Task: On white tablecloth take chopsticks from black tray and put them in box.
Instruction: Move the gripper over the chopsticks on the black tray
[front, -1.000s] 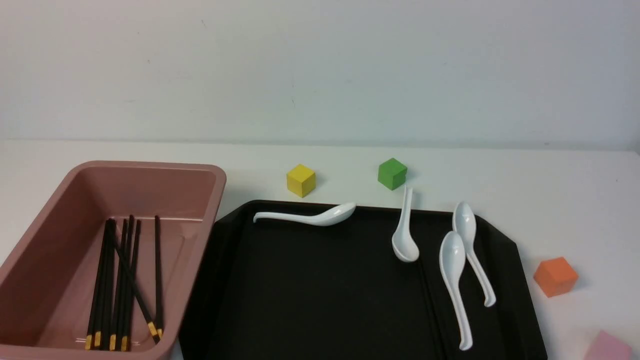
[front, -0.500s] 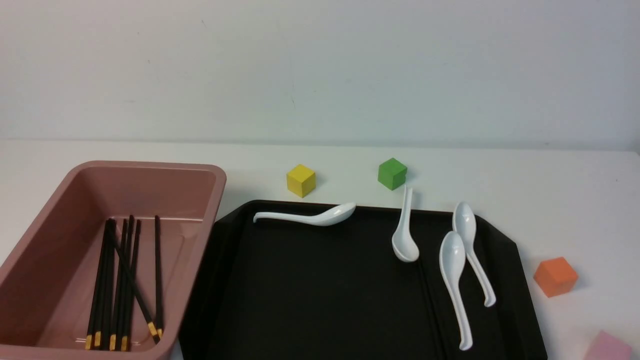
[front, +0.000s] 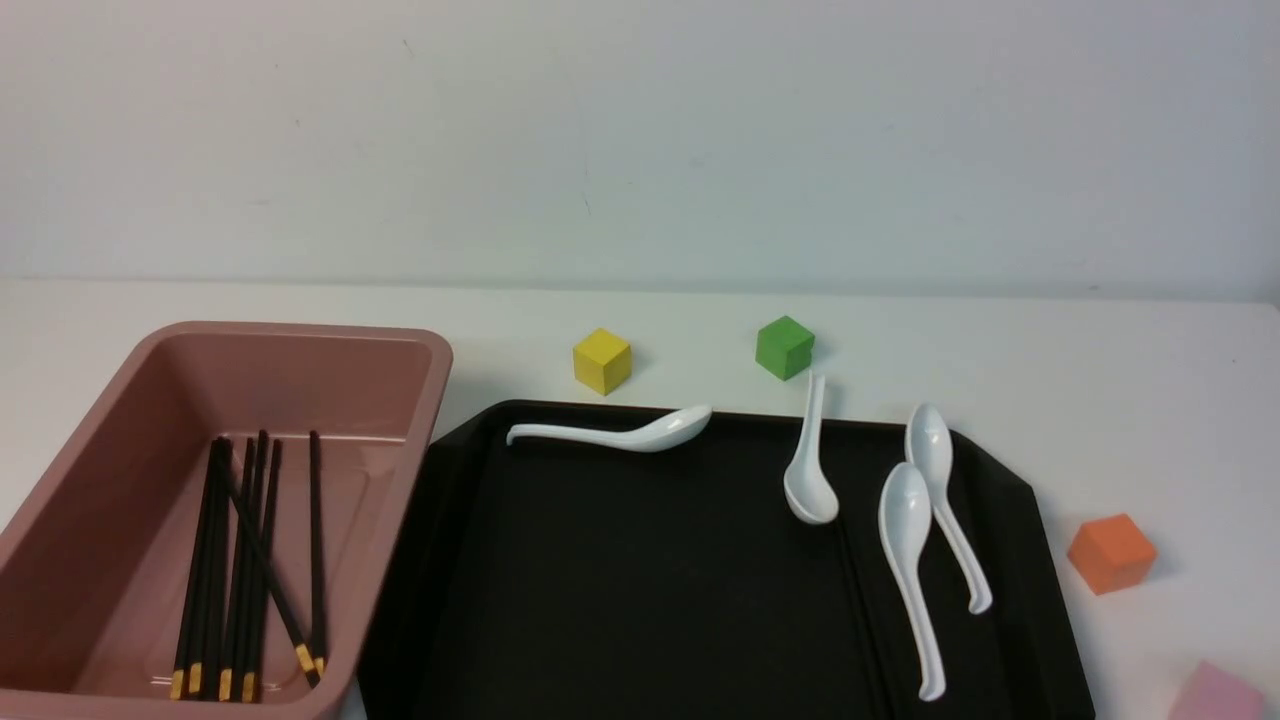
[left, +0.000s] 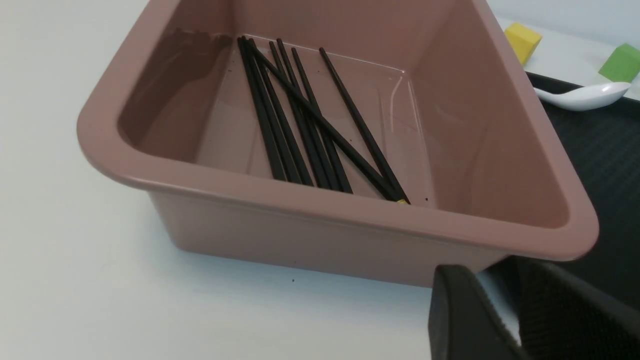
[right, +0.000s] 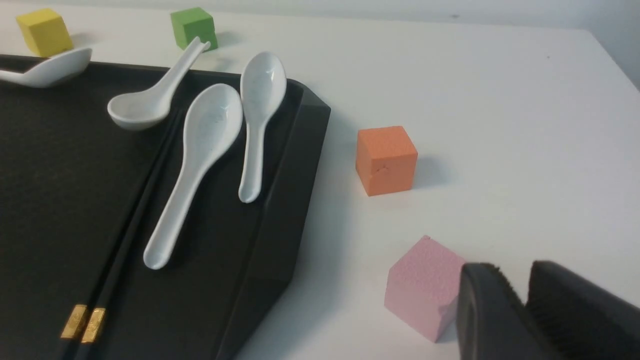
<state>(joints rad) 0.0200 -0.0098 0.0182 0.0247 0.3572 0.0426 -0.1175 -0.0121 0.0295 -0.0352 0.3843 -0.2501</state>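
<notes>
The pink box (front: 300, 332) stands at the left on the white tablecloth (front: 1100, 400), with several black chopsticks (front: 240, 560) lying in it; they also show in the left wrist view (left: 300, 125). The black tray (front: 620, 580) lies to its right. Two more chopsticks (right: 75, 321) lie on the tray, gold bands at the near end, and show faintly in the front view (front: 865, 620). My left gripper (left: 492, 272) is partly open and empty, just outside the box's near corner. My right gripper (right: 520, 280) is partly open and empty, beside a pink cube (right: 425, 287). Neither gripper shows in the front view.
Several white spoons (front: 905, 560) lie on the tray's far and right parts. A yellow cube (front: 602, 360) and a green cube (front: 784, 346) sit behind the tray. An orange cube (front: 1110, 552) and the pink cube (front: 1215, 695) sit to its right.
</notes>
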